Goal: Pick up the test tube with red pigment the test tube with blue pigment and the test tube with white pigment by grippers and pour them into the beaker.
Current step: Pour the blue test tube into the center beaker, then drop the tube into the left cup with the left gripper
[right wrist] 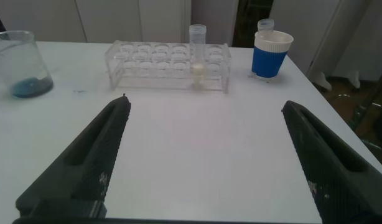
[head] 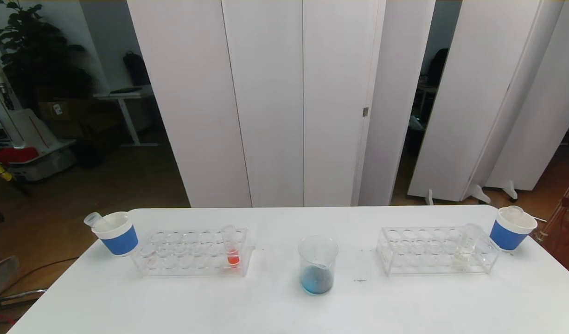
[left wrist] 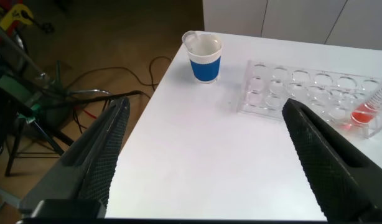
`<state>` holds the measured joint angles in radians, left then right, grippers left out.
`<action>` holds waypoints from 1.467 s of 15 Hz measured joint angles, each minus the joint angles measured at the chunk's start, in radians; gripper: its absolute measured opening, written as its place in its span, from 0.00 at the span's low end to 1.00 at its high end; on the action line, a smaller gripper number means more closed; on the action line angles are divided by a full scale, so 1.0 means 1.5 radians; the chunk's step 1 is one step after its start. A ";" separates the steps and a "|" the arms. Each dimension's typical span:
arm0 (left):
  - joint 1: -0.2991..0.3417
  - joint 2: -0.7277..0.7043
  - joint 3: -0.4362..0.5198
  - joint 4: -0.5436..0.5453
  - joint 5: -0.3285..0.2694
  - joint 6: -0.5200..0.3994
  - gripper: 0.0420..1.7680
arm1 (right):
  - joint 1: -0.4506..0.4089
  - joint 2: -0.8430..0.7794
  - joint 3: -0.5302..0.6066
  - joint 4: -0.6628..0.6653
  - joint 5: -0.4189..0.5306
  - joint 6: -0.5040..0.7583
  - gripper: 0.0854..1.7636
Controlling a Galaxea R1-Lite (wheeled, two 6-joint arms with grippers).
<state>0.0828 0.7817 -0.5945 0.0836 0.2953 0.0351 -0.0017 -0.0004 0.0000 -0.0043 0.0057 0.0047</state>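
The left gripper is spread wide above the table and holds nothing. The right gripper is also wide open and empty, apparently touching nothing.

Neither arm is showing in the head view. The red tube is running off the left wrist picture's edge, its top cut away. The beaker is sitting half out of the right wrist picture, while that rack's tube contents are reading too faint to identify.
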 joint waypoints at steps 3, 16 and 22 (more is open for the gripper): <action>-0.013 -0.127 -0.006 0.109 0.000 0.000 0.99 | 0.000 0.000 0.000 0.000 0.000 0.000 0.99; -0.057 -0.478 0.119 0.205 -0.101 0.010 0.99 | 0.000 0.000 0.000 0.000 0.000 0.000 0.99; -0.056 -0.520 0.269 0.115 -0.115 0.000 0.99 | 0.000 0.000 0.000 0.000 0.000 0.000 0.99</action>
<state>-0.0017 0.0019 -0.1913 0.2564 0.1230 0.0355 -0.0017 -0.0004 0.0000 -0.0043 0.0053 0.0047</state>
